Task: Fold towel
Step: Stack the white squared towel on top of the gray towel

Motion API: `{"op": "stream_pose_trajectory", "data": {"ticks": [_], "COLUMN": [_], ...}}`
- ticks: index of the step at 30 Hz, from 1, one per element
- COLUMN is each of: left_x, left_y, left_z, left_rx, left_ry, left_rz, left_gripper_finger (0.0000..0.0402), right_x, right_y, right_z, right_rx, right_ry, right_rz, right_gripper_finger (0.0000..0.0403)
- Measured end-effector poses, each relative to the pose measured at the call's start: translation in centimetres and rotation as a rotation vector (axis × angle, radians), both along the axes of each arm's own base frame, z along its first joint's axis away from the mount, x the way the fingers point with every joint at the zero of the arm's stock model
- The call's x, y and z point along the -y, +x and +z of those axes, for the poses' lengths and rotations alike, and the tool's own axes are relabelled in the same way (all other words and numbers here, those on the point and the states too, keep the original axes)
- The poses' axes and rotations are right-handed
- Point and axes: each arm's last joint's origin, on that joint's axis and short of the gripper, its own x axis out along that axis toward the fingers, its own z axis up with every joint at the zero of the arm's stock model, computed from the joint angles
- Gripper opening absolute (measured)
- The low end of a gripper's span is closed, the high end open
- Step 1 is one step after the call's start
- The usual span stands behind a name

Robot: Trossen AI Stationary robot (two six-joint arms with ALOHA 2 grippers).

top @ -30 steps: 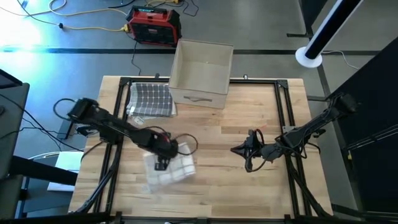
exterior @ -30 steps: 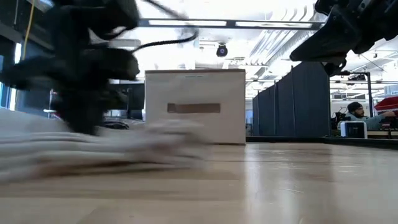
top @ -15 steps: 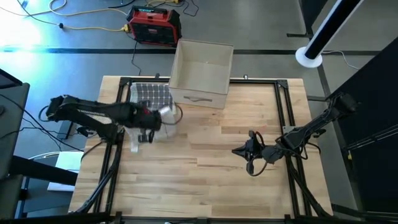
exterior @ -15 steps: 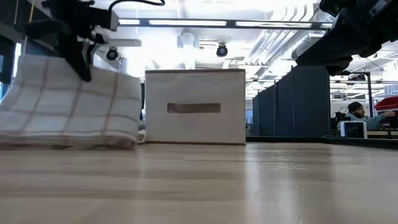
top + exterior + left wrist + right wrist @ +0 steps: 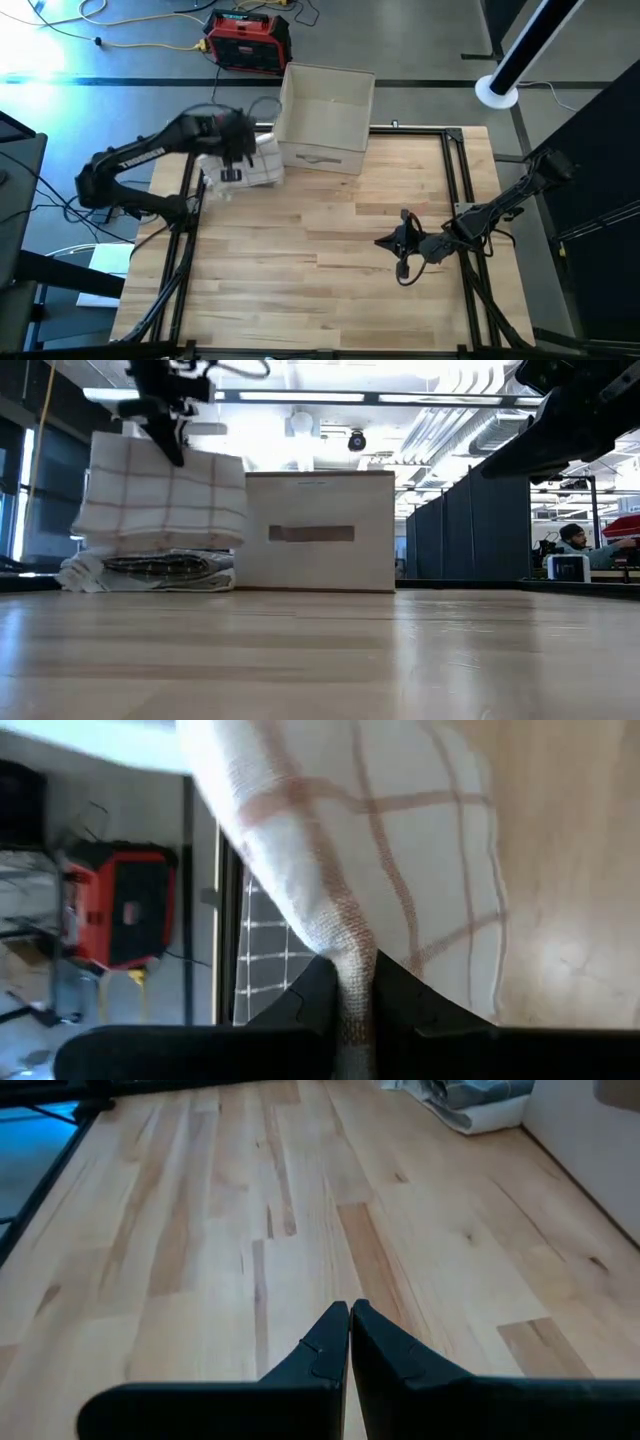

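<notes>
A folded white towel with thin red-brown checks (image 5: pixel 165 495) hangs at the table's far left, with my left gripper (image 5: pixel 172 440) shut on its top. In the high view the towel (image 5: pixel 255 168) is beside the box's left wall. Right under it a second folded cloth with a dark grid pattern (image 5: pixel 150 568) lies flat on the table. My right gripper (image 5: pixel 401 245) hovers shut over the right middle of the table, its fingertips (image 5: pixel 349 1310) together with nothing between them. My left gripper pinches the folded towel's bunched upper edge (image 5: pixel 352 975) between its two fingers, in several layers. The fingers come from above, pointing down. The towel hangs flat below them, clear of the table; whether its lower edge (image 5: pixel 160 548) touches the cloth beneath cannot be told.
A pale box with a slot handle (image 5: pixel 325 115) stands at the far middle edge, right next to the hanging towel. Black frame rails (image 5: pixel 455 180) run along the table's sides. A red device (image 5: pixel 247 40) sits on the floor beyond. Bare wood (image 5: pixel 320 270) fills the near half.
My left gripper has lifted the checked towel off the table's near-left middle and carried it up and toward the far edge. The towel, which lay flat on the wood, now hangs clear over the dark-patterned cloth beside the box.
</notes>
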Motion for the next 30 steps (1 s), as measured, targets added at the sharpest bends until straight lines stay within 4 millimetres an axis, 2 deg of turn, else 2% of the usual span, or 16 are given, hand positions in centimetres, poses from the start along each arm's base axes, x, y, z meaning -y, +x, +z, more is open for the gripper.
{"op": "stream_pose_trajectory", "data": {"ticks": [4,8,12,17,23,30], "left_x": [-3.0,-5.3,-7.5,-9.9,-11.8,-11.4], "left_y": [-1.2,-1.5,-0.7,1.0,2.1,1.6], "left_z": [-0.7,-2.1,-4.2,-6.4,-7.9,-7.3], "left_rx": [-0.047,-0.069,-0.14,-0.241,-0.26,-0.309], "left_ry": [-0.041,-0.144,-0.191,-0.078,0.034,0.123], "left_rz": [0.037,0.006,-0.04,-0.013,0.083,0.243], "left_gripper_finger": [0.0022,0.0022,0.0022,0.0025,0.0098,0.0183], "right_x": [0.1,0.2,0.4,0.4,0.4,0.4], "right_y": [-0.1,-0.2,-0.3,-0.3,-0.3,-0.2], "right_z": [-0.2,-0.4,-0.4,-0.4,-0.4,-0.3], "right_rx": [-0.016,-0.038,-0.028,-0.022,-0.018,-0.012], "right_ry": [0.007,0.012,-0.021,-0.028,-0.008,0.007], "right_rz": [-0.011,-0.026,-0.073,-0.089,-0.1,-0.11], "right_gripper_finger": [0.0,0.0,0.0,0.0,0.0,0.0]}}
